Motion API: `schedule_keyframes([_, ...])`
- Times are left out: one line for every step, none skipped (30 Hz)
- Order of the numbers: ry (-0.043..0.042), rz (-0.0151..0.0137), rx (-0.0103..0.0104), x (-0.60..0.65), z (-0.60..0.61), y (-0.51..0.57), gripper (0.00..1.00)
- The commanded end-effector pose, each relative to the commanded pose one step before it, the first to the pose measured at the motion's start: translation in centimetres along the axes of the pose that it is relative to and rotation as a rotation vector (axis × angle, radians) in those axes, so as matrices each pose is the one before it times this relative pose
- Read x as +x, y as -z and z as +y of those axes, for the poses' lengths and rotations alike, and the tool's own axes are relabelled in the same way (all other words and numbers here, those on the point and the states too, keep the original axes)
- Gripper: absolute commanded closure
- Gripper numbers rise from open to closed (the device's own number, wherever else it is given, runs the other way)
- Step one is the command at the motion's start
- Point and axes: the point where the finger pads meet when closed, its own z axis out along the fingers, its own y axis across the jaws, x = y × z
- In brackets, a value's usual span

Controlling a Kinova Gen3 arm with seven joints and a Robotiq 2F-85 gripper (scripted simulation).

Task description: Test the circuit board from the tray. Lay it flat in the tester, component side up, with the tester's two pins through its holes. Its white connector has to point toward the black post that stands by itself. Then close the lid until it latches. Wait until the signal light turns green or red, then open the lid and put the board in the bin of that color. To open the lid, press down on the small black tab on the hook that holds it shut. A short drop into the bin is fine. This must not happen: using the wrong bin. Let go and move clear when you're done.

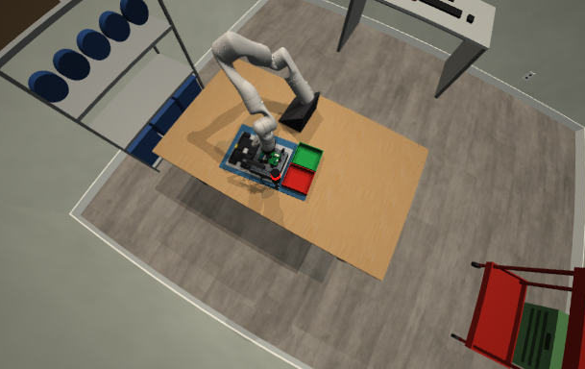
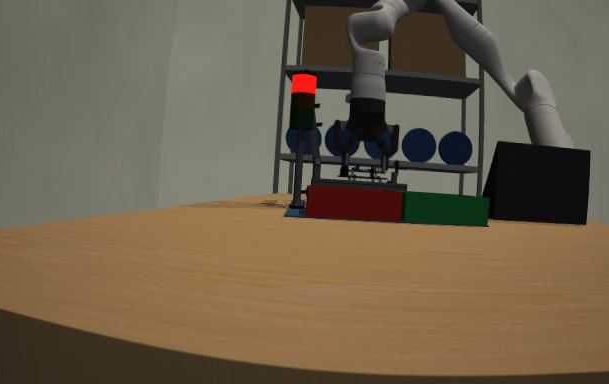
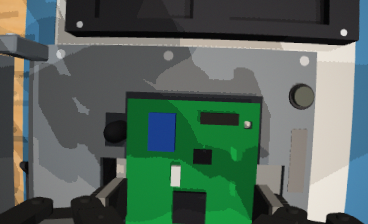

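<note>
My gripper is shut on the green circuit board, one finger at each side edge. The board is flat, component side up, a little above the tester's grey deck. Its blue part and small white part show in the wrist view; its near end is cut off. A round black knob is just left of the board. The tester's lid stands open. The signal light shows red. The red bin and green bin stand beside the tester.
The black tray lies on the tester's other side from the bins. A round button sits on the deck's right. The signal light's pole stands near the open lid and the red bin's corner. The robot's black base is beyond the green bin.
</note>
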Motion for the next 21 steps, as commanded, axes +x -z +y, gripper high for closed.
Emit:
schedule_keyframes([-0.00005, -0.00080, 0.00234, -0.028, -0.065, 0.145, 0.23])
schedule_keyframes([0.00000, 0.00000, 0.00000, 0.000, 0.000, 0.045, 0.23])
schedule_keyframes([0.00000, 0.00000, 0.00000, 0.000, 0.000, 0.045, 0.23])
schedule_keyframes([0.00000, 0.00000, 0.00000, 0.000, 0.000, 0.034, 0.23])
schedule_keyframes([0.00000, 0.00000, 0.00000, 0.000, 0.000, 0.017, 0.23])
schedule_keyframes([0.00000, 0.00000, 0.00000, 0.000, 0.000, 0.003, 0.23])
schedule_keyframes([0.00000, 0.00000, 0.00000, 0.000, 0.000, 0.003, 0.23])
schedule_keyframes([0.00000, 0.00000, 0.00000, 0.000, 0.000, 0.017, 0.23])
schedule_keyframes([0.00000, 0.00000, 0.00000, 0.000, 0.000, 0.034, 0.23])
schedule_keyframes([0.00000, 0.00000, 0.00000, 0.000, 0.000, 0.045, 0.23])
schedule_keyframes([0.00000, 0.00000, 0.00000, 0.000, 0.000, 0.045, 0.23])
schedule_keyframes([0.00000, 0.00000, 0.00000, 0.000, 0.000, 0.034, 0.23])
schedule_keyframes([0.00000, 0.00000, 0.00000, 0.000, 0.000, 0.017, 0.23])
schedule_keyframes([0.00000, 0.00000, 0.00000, 0.000, 0.000, 0.003, 0.23])
schedule_keyframes([0.00000, 0.00000, 0.00000, 0.000, 0.000, 0.003, 0.23])
schedule_keyframes([0.00000, 0.00000, 0.00000, 0.000, 0.000, 0.000, 0.23])
schedule_keyframes([0.00000, 0.00000, 0.00000, 0.000, 0.000, 0.000, 0.23])
schedule_keyframes([0.00000, 0.00000, 0.00000, 0.000, 0.000, 0.017, 0.23])
schedule_keyframes([0.00000, 0.00000, 0.00000, 0.000, 0.000, 0.034, 0.23])
schedule_keyframes([0.00000, 0.00000, 0.00000, 0.000, 0.000, 0.045, 0.23])
schedule_keyframes([0.00000, 0.00000, 0.00000, 0.000, 0.000, 0.045, 0.23])
